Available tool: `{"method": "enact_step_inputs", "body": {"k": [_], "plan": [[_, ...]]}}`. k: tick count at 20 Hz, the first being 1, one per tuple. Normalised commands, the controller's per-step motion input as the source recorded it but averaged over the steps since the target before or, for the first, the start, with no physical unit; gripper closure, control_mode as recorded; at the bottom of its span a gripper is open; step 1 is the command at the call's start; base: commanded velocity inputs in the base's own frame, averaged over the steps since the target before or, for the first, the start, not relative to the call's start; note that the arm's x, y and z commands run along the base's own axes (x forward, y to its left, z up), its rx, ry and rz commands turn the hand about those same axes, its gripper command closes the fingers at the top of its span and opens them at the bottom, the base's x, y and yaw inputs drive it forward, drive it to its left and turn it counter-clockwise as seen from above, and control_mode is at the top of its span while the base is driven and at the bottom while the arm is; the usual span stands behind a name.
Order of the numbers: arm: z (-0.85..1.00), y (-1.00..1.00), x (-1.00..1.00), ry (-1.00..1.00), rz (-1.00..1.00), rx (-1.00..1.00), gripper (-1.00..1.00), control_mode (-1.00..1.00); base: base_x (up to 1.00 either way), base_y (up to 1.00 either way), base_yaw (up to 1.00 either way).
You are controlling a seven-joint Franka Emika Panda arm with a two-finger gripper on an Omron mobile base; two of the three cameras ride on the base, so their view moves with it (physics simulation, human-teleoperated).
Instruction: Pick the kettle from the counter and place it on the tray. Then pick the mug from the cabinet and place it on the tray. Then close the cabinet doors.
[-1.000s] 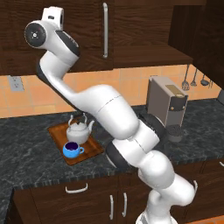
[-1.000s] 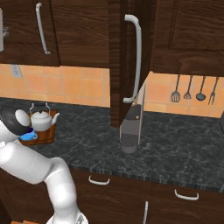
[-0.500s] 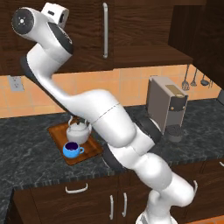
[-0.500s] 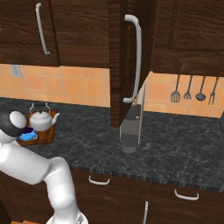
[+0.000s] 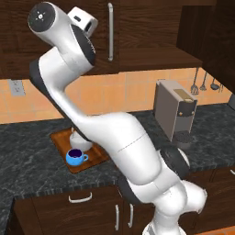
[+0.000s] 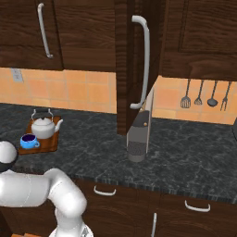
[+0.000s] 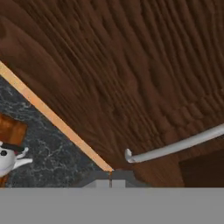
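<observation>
The gripper sits high against a closed cabinet door; finger spread cannot be determined. That door's bar handle runs vertically. On the counter, the tray holds the kettle, spout pointing right, with the mug beside it.

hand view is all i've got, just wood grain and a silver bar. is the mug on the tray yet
Observer: Yes. The blue mug sits on the tray, in front of the kettle.
Operator: any cabinet door open
Observer: The right base view shows one door swung out edge-on toward the camera, its bar handle facing right.
Operator: whats under that door
Observer: The grey coffee machine stands on the counter just beside it.
</observation>
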Motion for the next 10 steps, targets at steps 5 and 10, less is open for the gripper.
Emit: {"method": "enact_step_inputs", "body": {"k": [5, 10], "plan": [[-0.53, -1.0, -0.57, -0.15, 0.24, 0.07, 1.0, -1.0, 0.0, 0.0, 0.0], [-0.01, -1.0, -0.54, -0.06, -0.01, 0.4, 1.0, -1.0, 0.0, 0.0, 0.0]]}}
